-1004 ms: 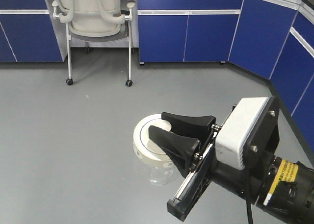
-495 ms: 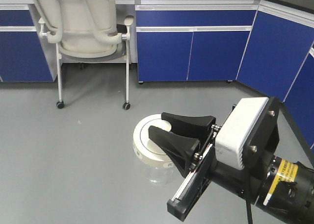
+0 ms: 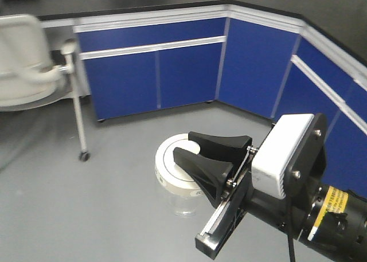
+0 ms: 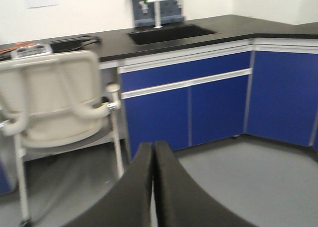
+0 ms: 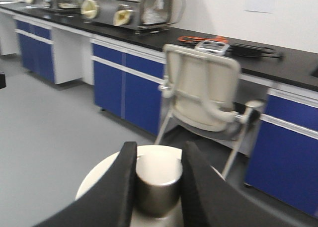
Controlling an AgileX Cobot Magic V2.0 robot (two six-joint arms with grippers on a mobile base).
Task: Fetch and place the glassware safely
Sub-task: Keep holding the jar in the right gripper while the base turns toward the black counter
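Carrying looks like the step in hand. In the front view an office chair (image 3: pixel 23 61) stands at far left before blue base cabinets (image 3: pixel 149 78). At centre the small glass jar (image 3: pixel 183 203) hangs clear of the grey floor (image 3: pixel 86 210), its cream-white lid (image 3: pixel 169 169) on top. The right gripper (image 3: pixel 184 145) reaches in from the right and grips it from above.

Since the hold is on the lid alone, I judge the risk to be the glass body working loose. The wrist should be kept level, the pinch firm and turns gentle, and the jar lowered onto a surface before the grip is released.

The left wrist view alone shows the left gripper (image 4: pixel 154 147), its jaws pressed together on nothing, and a black sink (image 4: pixel 169 34) with a tap (image 4: pixel 159 3). The right wrist view alone shows the pinch itself, jaws clamped on either side of the lid's knob (image 5: pixel 158 180). Only the front view shows the glass below. A spoon inside cannot be made out.
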